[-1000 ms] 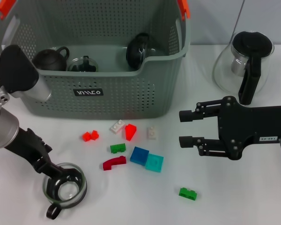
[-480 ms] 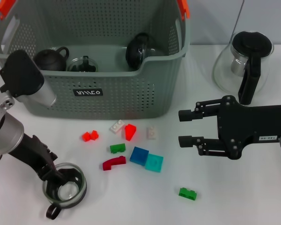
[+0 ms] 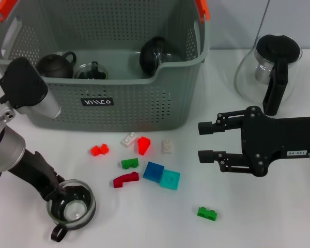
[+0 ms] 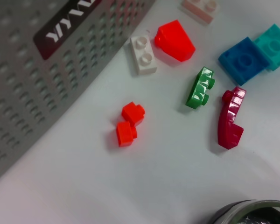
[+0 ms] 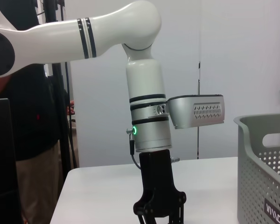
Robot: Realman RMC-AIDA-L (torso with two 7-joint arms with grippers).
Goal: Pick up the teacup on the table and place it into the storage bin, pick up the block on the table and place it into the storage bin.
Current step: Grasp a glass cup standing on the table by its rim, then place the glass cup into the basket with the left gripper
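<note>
**Head view: left arm down on the teacup, blocks between the two arms**

Head view, from my left: the left gripper (image 3: 62, 195) is at the teacup (image 3: 71, 211) near the table's front edge, fingers dipping over its rim; I cannot tell how wide they stand. The cup sits upright, mouth up, its dark handle pointing toward me. The storage bin (image 3: 124, 106) lies straight behind it, so I judge the next move is lift and carry back. The scattered blocks (image 3: 154, 171) lie mid-table. The right gripper (image 3: 200, 140) hovers beside them, jaws spread, pointing left.
</note>
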